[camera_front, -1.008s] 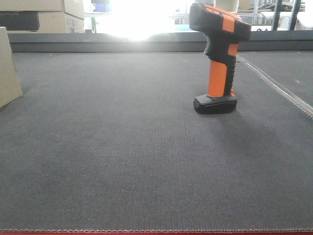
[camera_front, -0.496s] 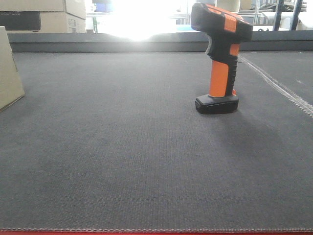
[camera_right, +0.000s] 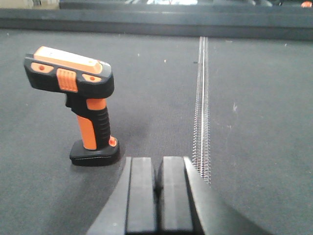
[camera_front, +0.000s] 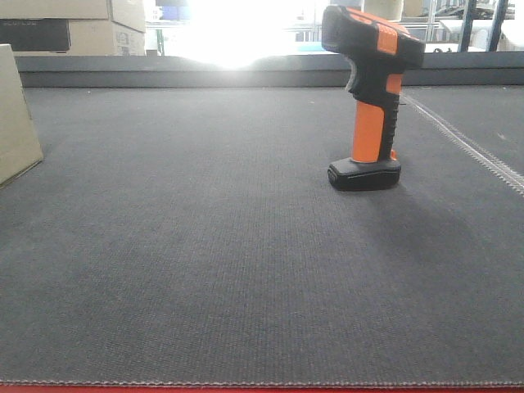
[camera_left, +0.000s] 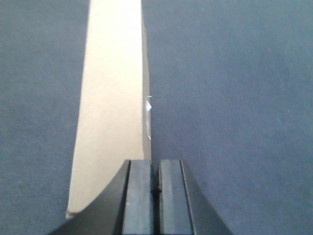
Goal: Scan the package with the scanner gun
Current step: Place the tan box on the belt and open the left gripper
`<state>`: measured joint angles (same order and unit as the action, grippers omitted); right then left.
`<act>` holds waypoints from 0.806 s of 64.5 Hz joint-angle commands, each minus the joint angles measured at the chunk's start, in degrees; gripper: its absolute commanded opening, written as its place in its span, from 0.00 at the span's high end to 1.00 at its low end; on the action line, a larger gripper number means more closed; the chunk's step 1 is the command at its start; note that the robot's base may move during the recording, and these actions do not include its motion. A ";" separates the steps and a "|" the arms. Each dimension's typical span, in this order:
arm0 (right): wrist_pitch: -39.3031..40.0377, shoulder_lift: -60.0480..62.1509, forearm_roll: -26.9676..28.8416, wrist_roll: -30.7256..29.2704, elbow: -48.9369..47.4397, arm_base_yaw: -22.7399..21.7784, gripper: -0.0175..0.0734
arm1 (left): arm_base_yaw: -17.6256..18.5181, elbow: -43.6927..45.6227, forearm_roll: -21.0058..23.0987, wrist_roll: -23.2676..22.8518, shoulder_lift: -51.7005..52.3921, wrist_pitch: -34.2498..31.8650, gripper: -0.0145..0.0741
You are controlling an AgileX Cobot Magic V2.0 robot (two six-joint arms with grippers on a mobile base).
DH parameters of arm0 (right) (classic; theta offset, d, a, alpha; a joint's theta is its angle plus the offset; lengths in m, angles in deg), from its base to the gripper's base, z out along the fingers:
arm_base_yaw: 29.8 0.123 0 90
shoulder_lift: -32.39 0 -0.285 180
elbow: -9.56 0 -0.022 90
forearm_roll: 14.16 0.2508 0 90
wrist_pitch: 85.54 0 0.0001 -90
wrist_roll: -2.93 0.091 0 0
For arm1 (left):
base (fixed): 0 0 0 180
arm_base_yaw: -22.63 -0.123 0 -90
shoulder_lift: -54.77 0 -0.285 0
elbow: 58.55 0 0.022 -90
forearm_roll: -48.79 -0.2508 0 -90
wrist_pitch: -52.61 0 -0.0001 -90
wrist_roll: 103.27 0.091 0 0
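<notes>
At the far left of the front view, the package (camera_front: pixel 16 115) is seen resting on the dark grey counter (camera_front: pixel 205 246), only one beige corner being in frame. In the left wrist view, its narrow top face is shown just ahead of the left gripper (camera_left: pixel 155 188), whose fingers (camera_left: pixel 138 196) are pressed together with nothing between them. Well to the right, the scanner gun (camera_front: pixel 370 98) is stood upright on its flat black foot. The right gripper (camera_right: pixel 159 196) is held near it, fingers (camera_right: pixel 142 196) likewise pressed together. A stitched seam (camera_right: pixel 201 107) is seen beside the scanner.
</notes>
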<state>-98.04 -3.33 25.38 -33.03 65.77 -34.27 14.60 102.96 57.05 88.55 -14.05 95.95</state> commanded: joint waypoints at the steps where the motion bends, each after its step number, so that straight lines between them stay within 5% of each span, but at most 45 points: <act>1: 1.24 3.79 -0.46 0.03 1.54 -0.22 0.98 | 0.36 -6.80 0.53 0.67 6.19 -8.25 0.96; 22: -0.91 13.34 -0.46 0.03 2.96 -0.22 0.98 | 0.36 -26.79 0.53 2.10 27.49 -27.68 0.96; 52: -0.91 13.63 -0.46 0.03 2.96 -0.22 0.98 | 4.71 -32.79 0.53 2.10 38.03 -28.08 0.96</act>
<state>-99.69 9.97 25.38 -33.03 68.65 -34.27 18.80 70.20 57.05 90.54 23.64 68.63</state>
